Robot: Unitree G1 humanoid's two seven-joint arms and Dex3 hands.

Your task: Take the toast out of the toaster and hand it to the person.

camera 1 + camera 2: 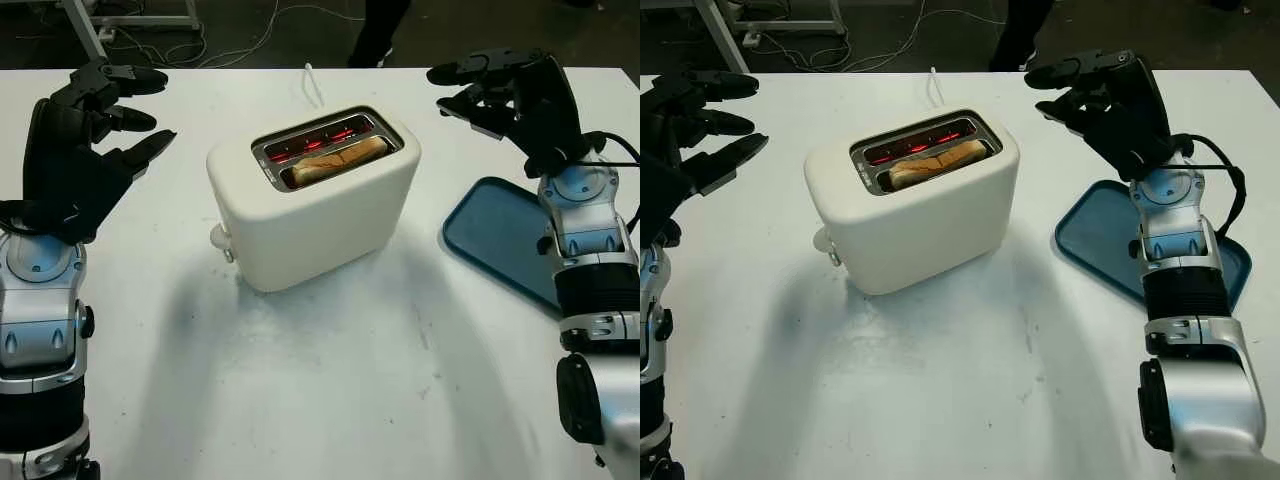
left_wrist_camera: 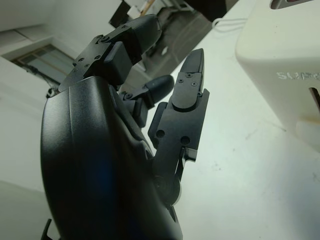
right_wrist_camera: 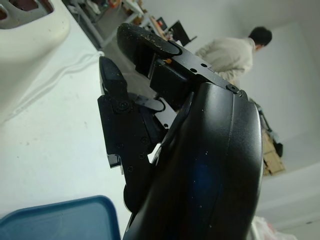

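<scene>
Toast (image 1: 335, 160) sits low in the front slot of the toaster (image 1: 320, 215), elements glowing red. Right hand (image 1: 505, 95) holds nothing, fingers extended, raised just right of the toaster; left hand (image 1: 85, 140) likewise empty to its left. Recommended: descend from above, pinch the exposed crust only, and keep fingertips off the hot slot rim.
</scene>
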